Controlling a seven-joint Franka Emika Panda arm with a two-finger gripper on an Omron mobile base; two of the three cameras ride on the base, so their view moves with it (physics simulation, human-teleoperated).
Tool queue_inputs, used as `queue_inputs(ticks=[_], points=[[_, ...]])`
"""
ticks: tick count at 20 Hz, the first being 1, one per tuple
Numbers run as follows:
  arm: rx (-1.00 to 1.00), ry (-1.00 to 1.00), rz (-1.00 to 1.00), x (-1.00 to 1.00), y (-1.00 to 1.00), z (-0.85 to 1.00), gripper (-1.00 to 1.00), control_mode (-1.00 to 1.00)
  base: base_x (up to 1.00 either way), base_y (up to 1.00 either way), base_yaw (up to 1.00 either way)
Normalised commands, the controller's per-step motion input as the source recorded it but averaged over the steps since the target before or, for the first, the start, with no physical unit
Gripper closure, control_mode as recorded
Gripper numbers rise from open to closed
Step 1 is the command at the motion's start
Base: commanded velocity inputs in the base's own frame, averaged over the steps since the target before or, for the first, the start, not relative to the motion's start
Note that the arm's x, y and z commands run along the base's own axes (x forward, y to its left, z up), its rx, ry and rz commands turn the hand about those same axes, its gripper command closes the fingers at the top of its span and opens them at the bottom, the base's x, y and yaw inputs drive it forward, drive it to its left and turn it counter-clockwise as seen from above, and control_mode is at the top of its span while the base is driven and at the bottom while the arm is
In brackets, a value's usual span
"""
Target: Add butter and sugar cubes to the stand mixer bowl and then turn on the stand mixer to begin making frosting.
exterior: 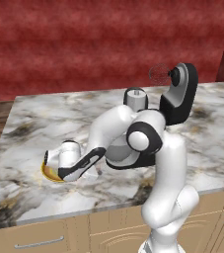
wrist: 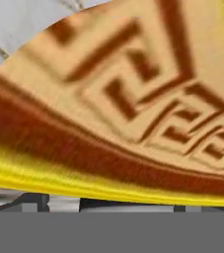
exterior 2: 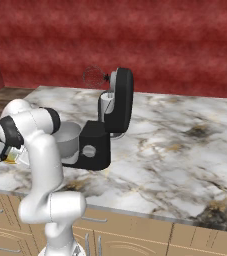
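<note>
Yellow-rimmed plate (wrist: pixel 133 113) bears an orange key pattern, no writing.

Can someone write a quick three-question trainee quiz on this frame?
1. True or false: the head of the mixer is tilted up, with the whisk raised clear of the bowl.
2. Which thing is the arm's hand lowered over? A) the bowl B) the plate near the counter's front edge C) the cabinet drawer
3. Fill in: in the hand view the plate has a ____ rim.

Key: 1 true; 2 B; 3 yellow
</note>
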Motion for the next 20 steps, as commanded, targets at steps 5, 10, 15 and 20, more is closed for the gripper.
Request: queue_inputs(ticks=[5, 10, 15, 20], points=[[0.08, -0.02, 0.02, 0.00, 0.00, 0.47, -1.00, -1.00, 0.00, 0.00, 0.00], [0.09, 0.00, 0.00, 0.02, 0.00, 0.48, -1.00, -1.00, 0.00, 0.00, 0.00], [0.02, 0.00, 0.00, 0.17, 0.00, -0.01, -1.00, -1.00, 0.00, 0.00, 0.00], [0.00, 0.01, 0.00, 0.18, 0.00, -0.15, -1.00, -1.00, 0.00, 0.00, 0.00]])
